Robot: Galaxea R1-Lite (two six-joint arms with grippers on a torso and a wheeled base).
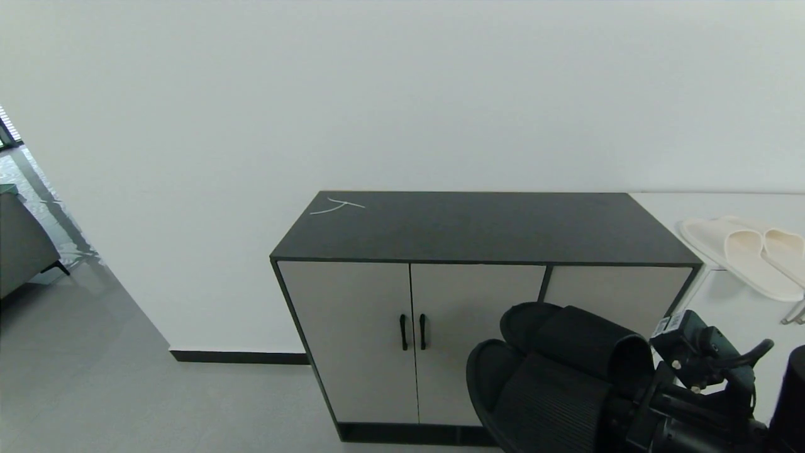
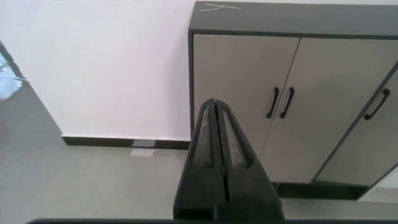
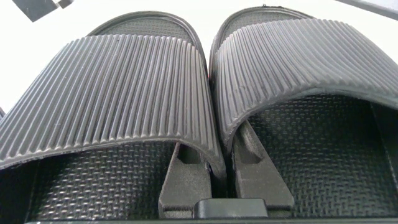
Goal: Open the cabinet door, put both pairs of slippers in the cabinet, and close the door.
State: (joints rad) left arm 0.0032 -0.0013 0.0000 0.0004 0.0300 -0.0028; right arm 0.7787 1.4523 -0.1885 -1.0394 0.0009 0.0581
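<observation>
Clamping the black slippers (image 1: 553,371) by their touching inner strap edges, the right gripper (image 3: 214,171) holds the pair side by side, in front of the cabinet (image 1: 484,226) at about 5 o'clock of its front. The cabinet doors (image 1: 377,333) are closed, with two black handles (image 1: 412,331) just beside each other at the centre seam. White slippers (image 1: 748,251) lie side by side on a pale surface at the cabinet's 3 o'clock, apart from it. The left gripper (image 2: 214,118) has its fingers pressed together, holding nothing, above grey floor (image 1: 126,390) near the cabinet's left corner.
</observation>
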